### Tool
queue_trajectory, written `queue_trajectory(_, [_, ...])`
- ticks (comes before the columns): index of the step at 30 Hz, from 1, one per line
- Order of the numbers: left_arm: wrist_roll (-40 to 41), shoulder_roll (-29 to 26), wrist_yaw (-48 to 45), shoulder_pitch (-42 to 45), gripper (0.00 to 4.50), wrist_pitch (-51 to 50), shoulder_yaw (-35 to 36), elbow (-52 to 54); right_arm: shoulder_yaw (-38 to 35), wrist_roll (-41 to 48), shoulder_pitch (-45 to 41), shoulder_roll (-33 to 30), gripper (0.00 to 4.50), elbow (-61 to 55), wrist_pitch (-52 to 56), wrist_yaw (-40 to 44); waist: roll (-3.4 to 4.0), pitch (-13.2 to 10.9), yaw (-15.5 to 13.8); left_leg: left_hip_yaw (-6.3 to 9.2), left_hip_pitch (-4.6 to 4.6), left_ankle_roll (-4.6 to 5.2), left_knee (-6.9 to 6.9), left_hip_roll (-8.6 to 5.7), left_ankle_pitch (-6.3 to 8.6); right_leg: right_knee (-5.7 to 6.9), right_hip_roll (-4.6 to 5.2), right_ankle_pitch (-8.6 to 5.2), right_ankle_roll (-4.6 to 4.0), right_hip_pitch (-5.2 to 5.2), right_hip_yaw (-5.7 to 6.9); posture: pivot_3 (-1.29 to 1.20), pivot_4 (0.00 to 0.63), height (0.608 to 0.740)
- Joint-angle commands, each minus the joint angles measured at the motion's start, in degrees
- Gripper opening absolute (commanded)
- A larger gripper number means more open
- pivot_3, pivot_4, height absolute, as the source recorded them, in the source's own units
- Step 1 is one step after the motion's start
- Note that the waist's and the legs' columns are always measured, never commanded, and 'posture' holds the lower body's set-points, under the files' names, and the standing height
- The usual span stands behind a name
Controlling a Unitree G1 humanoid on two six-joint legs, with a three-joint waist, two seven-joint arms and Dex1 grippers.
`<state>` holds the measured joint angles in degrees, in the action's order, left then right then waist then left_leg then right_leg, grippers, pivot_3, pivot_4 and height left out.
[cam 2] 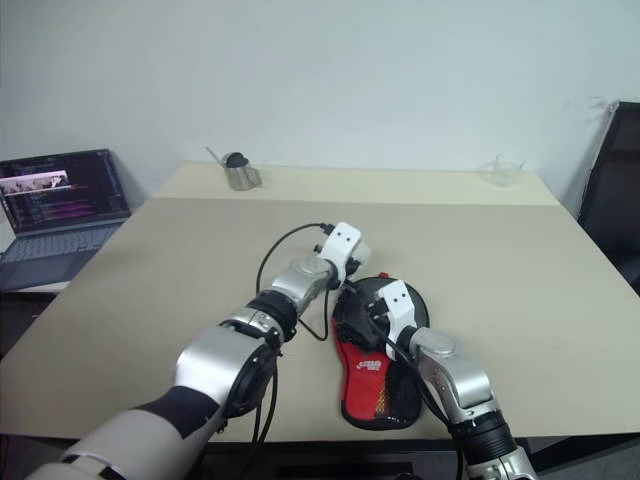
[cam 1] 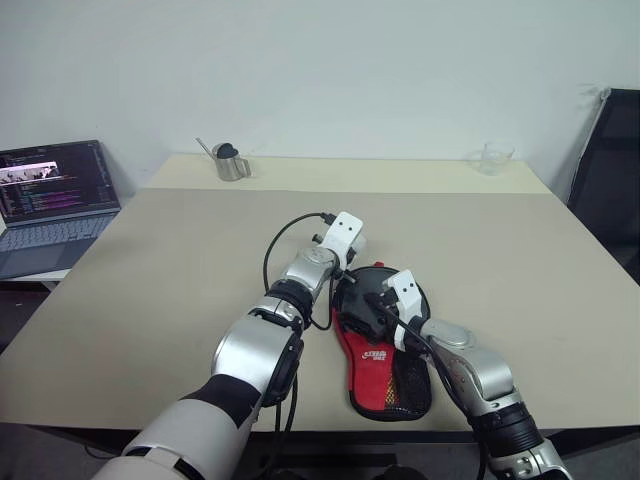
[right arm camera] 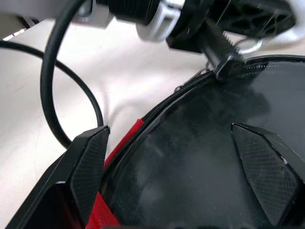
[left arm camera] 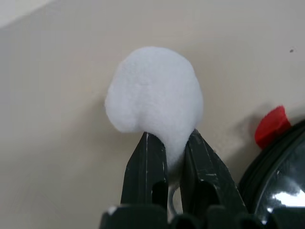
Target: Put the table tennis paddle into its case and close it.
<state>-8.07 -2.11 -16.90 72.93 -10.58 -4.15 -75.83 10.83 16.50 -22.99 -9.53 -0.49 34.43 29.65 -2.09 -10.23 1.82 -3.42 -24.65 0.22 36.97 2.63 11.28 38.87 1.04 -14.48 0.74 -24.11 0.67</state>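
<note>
Nearest the front edge of the beige surface [cam 1: 150, 300] lies the case [cam 1: 385, 375], its red panel with white print and mesh end toward the robot, its round black end farther away. The right hand [right arm camera: 176, 167] sits over that round end with its two fingers spread wide apart, one at the case's rim and one over its glossy black window — gripping nothing.

Just beyond, at the case's far left rim, the left hand [left arm camera: 167, 157] has its fingers clenched on a fluffy white pom-pom [left arm camera: 155, 90]; a small red tab [left arm camera: 271, 126] pokes out at the case's edge beside it. The paddle itself cannot be made out.

Farther back stand a small metal pitcher [cam 1: 231, 161] and a clear glass cup [cam 1: 496, 157] — well apart. An open laptop [cam 1: 52, 200] sits off to the left.
</note>
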Motion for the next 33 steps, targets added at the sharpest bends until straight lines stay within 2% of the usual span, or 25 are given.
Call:
queue_trajectory(1, [-2.43, 1.63, 0.55, 2.39, 0.07, 2.98, -1.52, -0.45, 2.49, -0.36, 2.28, 0.55, 4.50, 1.23, 3.55, 0.22, -0.01, 0.01, -0.01, 0.00, 0.00, 0.00, 0.00, 0.00, 0.00, 0.00, 0.01, 0.00, 0.00, 0.00, 0.00, 0.00, 0.150, 0.740])
queue_trajectory(16, [-12.72, 6.27, 6.05, 3.00, 0.07, 7.06, -7.63, -2.93, 4.17, 0.38, 6.43, 0.89, 4.50, -5.93, 9.13, -1.47, -0.03, 0.02, -0.15, 0.01, -0.01, 0.00, -0.02, -0.01, 0.00, -0.04, 0.05, -0.01, 0.01, 0.00, 0.02, 0.00, 0.150, 0.740])
queue_trajectory(23, [-18.33, 7.70, 12.13, 3.65, 0.07, 10.23, -11.71, -3.24, 3.93, 1.12, 8.71, 1.22, 4.50, -9.25, 11.55, -2.83, -0.04, 0.02, -0.27, 0.01, -0.03, -0.01, -0.02, -0.01, 0.01, -0.07, 0.07, -0.01, 0.01, 0.00, 0.02, 0.00, 0.150, 0.740])
queue_trajectory(33, [-23.13, 10.76, 16.25, 3.85, 0.06, 14.09, -15.44, -3.46, 3.95, 1.41, 11.00, 2.01, 4.50, -12.83, 13.96, -4.56, -0.04, 0.02, -0.35, 0.03, -0.07, -0.01, -0.02, -0.01, 0.01, -0.14, 0.09, -0.01, 0.02, 0.00, 0.04, 0.00, 0.150, 0.740])
